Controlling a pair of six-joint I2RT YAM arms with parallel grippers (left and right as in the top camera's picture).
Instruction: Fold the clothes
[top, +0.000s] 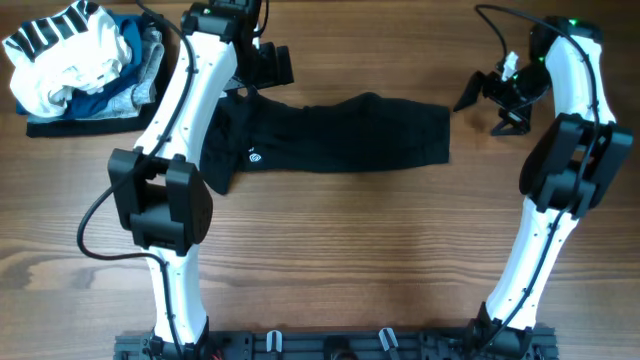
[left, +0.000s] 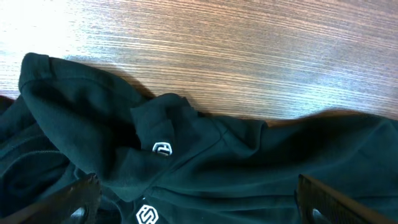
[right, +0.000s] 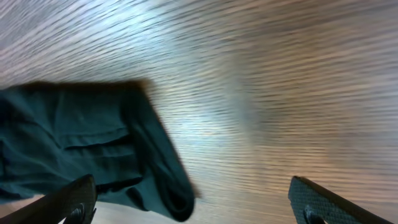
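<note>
The clothes (top: 340, 135), a plain black soft garment with small white logos, lie stretched left to right across the middle of the wooden table. In the left wrist view the fabric (left: 249, 162) is bunched in folds. My left gripper (top: 258, 85) hovers over the garment's left end, and in its own view this left gripper (left: 199, 202) is open with only loose cloth below and nothing pinched. My right gripper (top: 488, 112) stands open just past the garment's right edge. The right wrist view shows the right gripper (right: 196, 202) above that rolled hem (right: 155, 162) and bare wood.
A small stack of white, striped, blue and grey garments (top: 80, 60) sits at the far left corner. The wooden tabletop (top: 330, 260) is bare in front of the garment. Both arm bases stand at the near edge.
</note>
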